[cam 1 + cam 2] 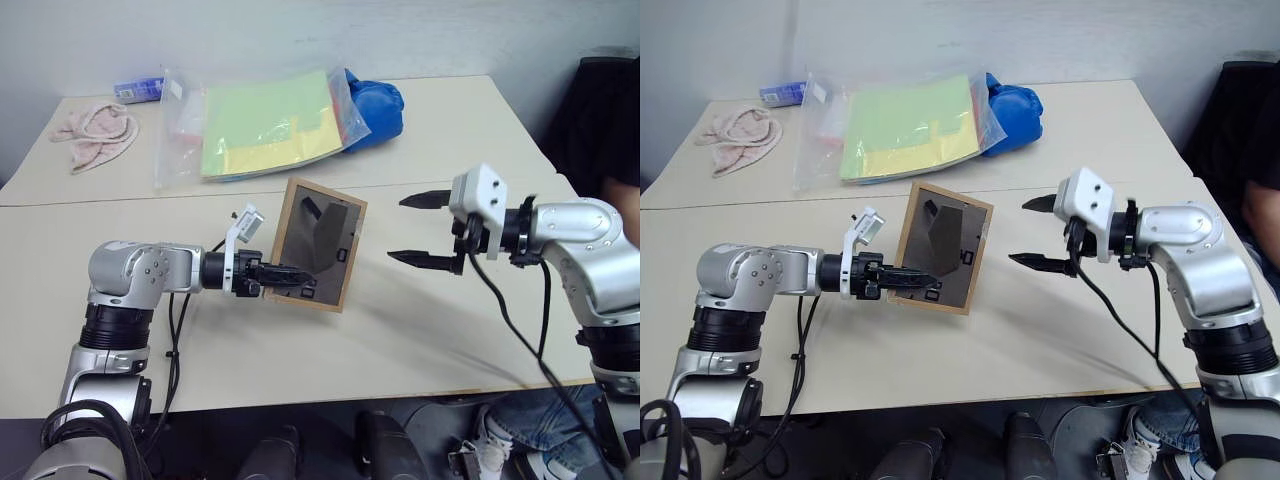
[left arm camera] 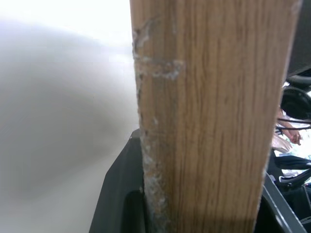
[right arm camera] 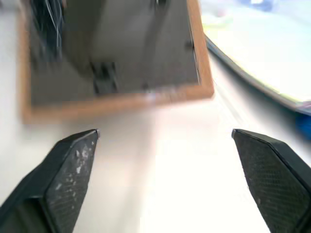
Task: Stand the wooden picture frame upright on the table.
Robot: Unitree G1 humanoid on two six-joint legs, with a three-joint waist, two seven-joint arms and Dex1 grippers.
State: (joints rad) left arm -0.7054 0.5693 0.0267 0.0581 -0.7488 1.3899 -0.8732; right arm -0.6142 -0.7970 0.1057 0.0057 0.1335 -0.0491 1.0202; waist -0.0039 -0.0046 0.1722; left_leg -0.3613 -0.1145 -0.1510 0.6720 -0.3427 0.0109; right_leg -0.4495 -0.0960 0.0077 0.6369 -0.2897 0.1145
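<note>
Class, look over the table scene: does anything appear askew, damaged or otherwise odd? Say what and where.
The small light-wood picture frame is askew: it tilts mid-table, dark back panel facing the camera, pinched at its edge by the left hand rather than standing freely. In the left wrist view its wooden edge shows whitish scuffs. The right hand hangs open beside it.

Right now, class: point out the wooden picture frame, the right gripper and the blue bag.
wooden picture frame (image 1: 322, 243), left eye view, dark back panel.
right gripper (image 1: 420, 230), left eye view, between its fingertips.
blue bag (image 1: 1014, 108), right eye view, its top.

Even, diffuse light is cast from above; soft shadows are thrown onto the table (image 1: 420, 330). Right wrist view is blurred, far tabletop is overexposed.
</note>
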